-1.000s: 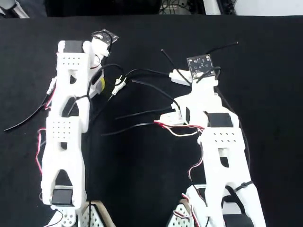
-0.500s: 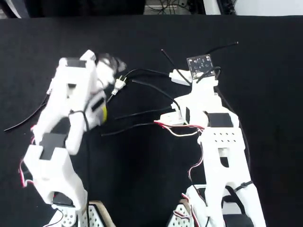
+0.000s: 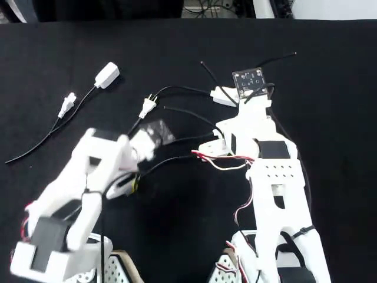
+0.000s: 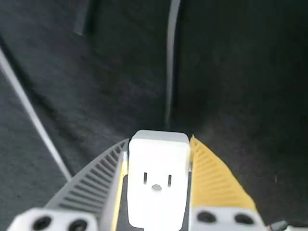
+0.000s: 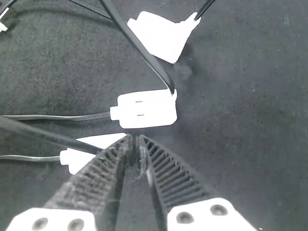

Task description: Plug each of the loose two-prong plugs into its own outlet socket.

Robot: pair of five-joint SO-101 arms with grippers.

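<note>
My left gripper [image 4: 159,143] is shut on a white outlet socket [image 4: 158,178] whose slotted face looks at the wrist camera. In the high view that left arm [image 3: 94,171] sits low at the front left. A loose two-prong plug [image 3: 147,107] lies mid-table on a black cord. Another plug [image 3: 66,106] and a white socket [image 3: 107,73] lie at the back left. My right gripper [image 5: 136,141] is shut with nothing in it, its tips just short of a white socket [image 5: 144,111]. Beyond that socket lies a flat white plug body [image 5: 161,32].
Black cords [image 3: 182,115] cross the black table between the two arms. The right arm [image 3: 268,171] stands over the middle right, with a white connector [image 3: 222,95] beside its wrist. Red and white wires [image 3: 221,160] hang off that arm. The far right of the table [image 3: 341,118] is bare.
The left arm has pulled back toward the front left, uncovering the socket and plug at the back left. The right arm has kept still.
</note>
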